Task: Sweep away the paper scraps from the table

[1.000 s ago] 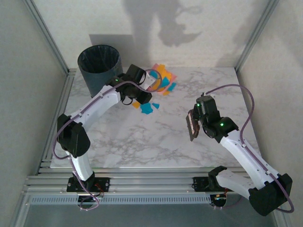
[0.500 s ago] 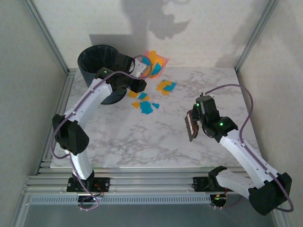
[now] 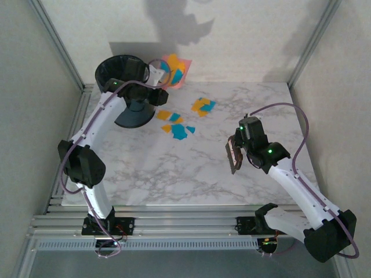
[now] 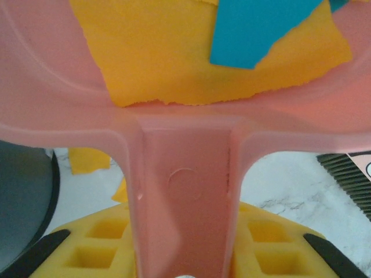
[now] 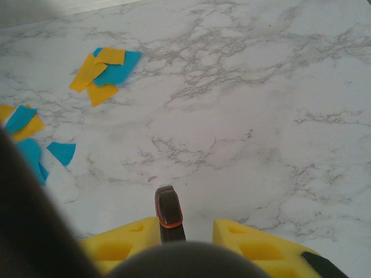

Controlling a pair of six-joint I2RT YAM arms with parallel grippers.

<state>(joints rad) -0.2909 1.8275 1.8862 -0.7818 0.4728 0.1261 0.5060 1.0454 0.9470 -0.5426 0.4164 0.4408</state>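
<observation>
Worktop (image 3: 174, 174): white, grey-veined marble finish, flat and smooth; bin (image 3: 133, 114): dark, cylindrical, at the far-left corner; dustpan (image 3: 174, 69): pink translucent plastic, raised just beside the bin's rim at the far edge, its moulded handle clamped in the closed left gripper (image 4: 185, 255); brush (image 3: 234, 156): gripped by the closed right gripper (image 5: 185, 237), held above the worktop toward the right edge; paper scraps (image 3: 203, 106): thin, angular, orange and teal, several in the pan, two clusters lying near the far edge. Assessment: emptying step in hand; next, the pan needs centring over the bin mouth and steady tipping, since light scraps may flutter out; a further sweep remains.
</observation>
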